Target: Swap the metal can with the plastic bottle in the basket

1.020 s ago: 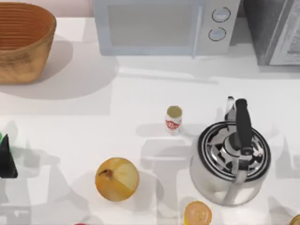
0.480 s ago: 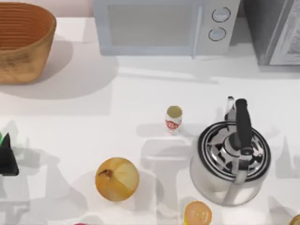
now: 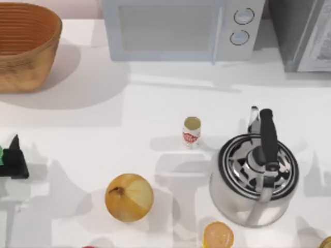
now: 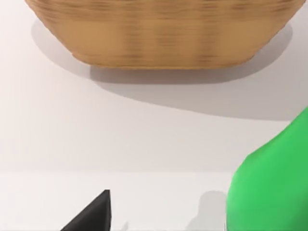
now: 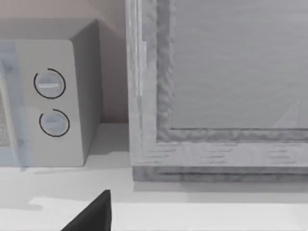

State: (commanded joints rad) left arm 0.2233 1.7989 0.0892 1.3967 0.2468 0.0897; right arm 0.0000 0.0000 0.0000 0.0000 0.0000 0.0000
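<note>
The metal can (image 3: 191,132) stands upright mid-table, left of the kettle, with no gripper near it. The wicker basket (image 3: 23,62) sits at the far left corner; its outer wall (image 4: 163,38) lies ahead of my left wrist. My left gripper (image 3: 14,157) hovers at the table's left edge, below the basket in the picture, open. The green plastic bottle (image 4: 274,187) is close beside it, off to one side of its dark finger (image 4: 91,216) and not between the fingers; a green sliver (image 3: 1,155) marks it at the left edge. One finger (image 5: 94,216) of my right gripper, open, faces the appliances.
A microwave (image 3: 181,28) and a grey appliance (image 3: 305,33) line the back. A steel kettle (image 3: 256,175) stands at the right, an onion (image 3: 129,197) at front centre, a yellow-orange container (image 3: 218,236) at the front edge.
In the top view my left gripper has moved up the picture toward the basket and slightly right. The green sliver stays at the left edge. The can has not moved.
</note>
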